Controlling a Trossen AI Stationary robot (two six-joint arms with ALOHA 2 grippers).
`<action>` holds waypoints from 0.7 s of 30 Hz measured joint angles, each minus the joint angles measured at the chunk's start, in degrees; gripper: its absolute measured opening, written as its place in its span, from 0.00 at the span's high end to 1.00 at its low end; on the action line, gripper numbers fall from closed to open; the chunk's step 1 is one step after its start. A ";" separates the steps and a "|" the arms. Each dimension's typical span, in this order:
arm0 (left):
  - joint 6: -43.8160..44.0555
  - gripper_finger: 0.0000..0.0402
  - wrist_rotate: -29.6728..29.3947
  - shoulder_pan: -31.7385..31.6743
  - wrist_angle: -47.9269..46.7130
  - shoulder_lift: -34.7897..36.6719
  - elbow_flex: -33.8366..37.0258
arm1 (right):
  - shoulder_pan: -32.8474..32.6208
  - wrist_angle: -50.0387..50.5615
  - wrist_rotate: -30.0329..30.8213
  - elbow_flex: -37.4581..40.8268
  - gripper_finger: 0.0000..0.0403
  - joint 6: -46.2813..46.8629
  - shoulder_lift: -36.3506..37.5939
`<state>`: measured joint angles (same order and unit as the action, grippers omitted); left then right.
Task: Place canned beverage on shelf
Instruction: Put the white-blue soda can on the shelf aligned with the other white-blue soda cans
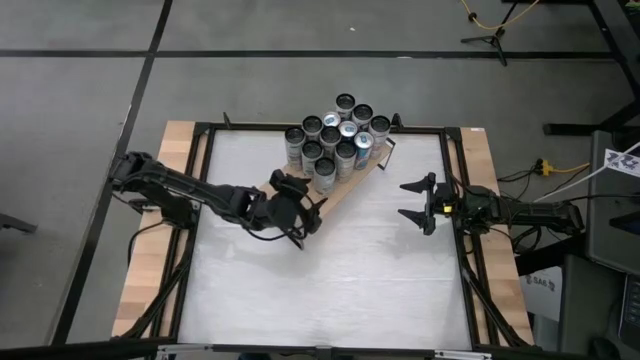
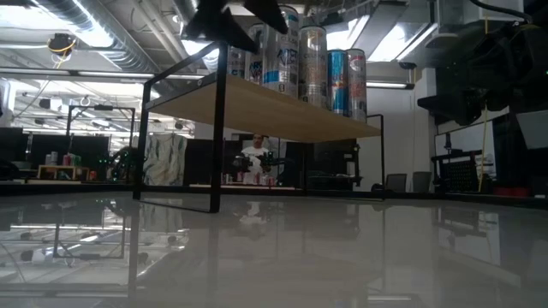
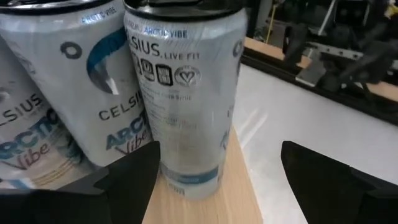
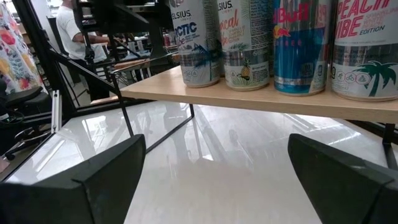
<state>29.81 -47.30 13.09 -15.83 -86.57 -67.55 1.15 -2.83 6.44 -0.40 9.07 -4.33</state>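
Left end effector [image 1: 305, 215]: open, fingers spread wide at the near end of the shelf, holding nothing. Through your left wrist view the fingers [image 3: 134, 180] stand either side of a can without touching it.

Right end effector [image 1: 418, 200]: open and empty, waiting over the bench [image 1: 330, 290] to the right of the shelf, well apart from the cans.

Shelf [image 1: 345, 190]: light wooden board on thin black frame ends, set diagonally at the far middle of the bench. In the low view it stands raised well above the white surface.

Cans [image 1: 335, 135]: a tight upright cluster on the shelf's far part, many touching their neighbours.

Nearest can [image 3: 186, 93]: a tall Celsius can, upright on the board near its edge, just beside another of the same brand. It looks already placed.

Handling: you should expect a rigid, smooth, slippery cylinder; if full, fairly heavy and top-heavy for its narrow base. The thin wall may dent under a hard squeeze.

Where to hold: take it around the mid-body, fingers square to the sides, not near the rim.

Risk: neighbours stand close, so a wide finger could knock one over or nudge the can off the board's edge.
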 joint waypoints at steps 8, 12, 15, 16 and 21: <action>0.26 0.18 0.01 -2.14 3.71 -0.58 0.00 | 0.00 0.00 0.00 0.00 0.04 0.01 0.01; 1.48 0.18 -0.02 -2.42 4.03 -0.58 0.00 | 0.00 0.00 0.00 0.00 0.04 -0.01 -0.01; 1.66 0.18 -0.23 -2.83 4.66 -1.11 0.00 | 0.00 0.00 0.00 0.00 0.04 0.00 -0.01; 1.66 0.18 -0.40 -3.01 5.39 -1.25 0.00 | 0.00 0.00 0.00 0.00 0.04 -0.01 -0.01; 1.63 0.18 -0.94 -3.57 8.09 -3.17 0.01 | 0.00 0.02 0.01 0.00 0.04 -0.01 -0.01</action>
<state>31.44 -48.24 9.52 -7.74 -89.74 -67.54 1.15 -2.81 6.44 -0.40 9.06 -4.33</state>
